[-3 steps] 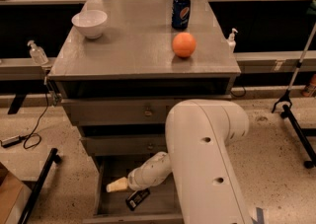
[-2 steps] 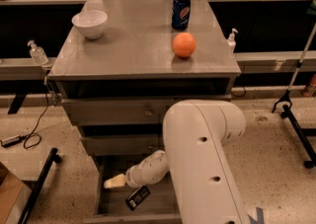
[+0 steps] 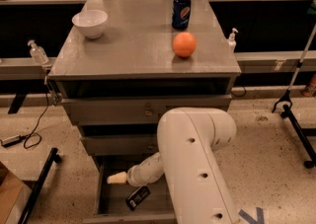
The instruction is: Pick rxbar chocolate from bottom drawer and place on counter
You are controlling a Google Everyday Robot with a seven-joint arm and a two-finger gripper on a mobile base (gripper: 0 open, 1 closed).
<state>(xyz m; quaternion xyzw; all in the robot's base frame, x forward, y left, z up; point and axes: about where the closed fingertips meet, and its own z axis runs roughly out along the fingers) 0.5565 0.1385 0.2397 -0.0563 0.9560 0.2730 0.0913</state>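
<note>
Nearest, at six o'clock of the view: hangs low inside the pulled-out bottom drawer (image 3: 104, 196) with the gripper (image 3: 116, 178), pale tip aimed toward nine o'clock, just above the drawer floor. Cannot tell whether parted or closed; carries nothing, so far as can be made out. Finds the rxbar chocolate (image 3: 138, 197) flat and slanted on the drawer floor, at about five o'clock of the gripper, near but apart from it, untouched. Reads as the approach step, with the grasp not yet made: calls for a shift toward five o'clock and a descent onto the black wrapper, probably across its narrow width, for want of anything else to pinch on so flat a bar. Owes the low, sideways reach to the bulky white arm (image 3: 197, 168), bent down from five o'clock and hiding the right part of the drawer. Next, at twelve o'clock of that drawer: the two upper drawers (image 3: 123, 112), pushed in, hence an exit only forward and up. Farthest: the counter (image 3: 133, 50), bearing an orange (image 3: 184, 44) at about three to four o'clock of its middle, a blue Pepsi can (image 3: 181, 11) beyond that near the far edge, and a white bowl (image 3: 90, 23) at ten o'clock. Offers bare metal along the near edge, at six o'clock, likely the easiest spot for setting the bar down.
</note>
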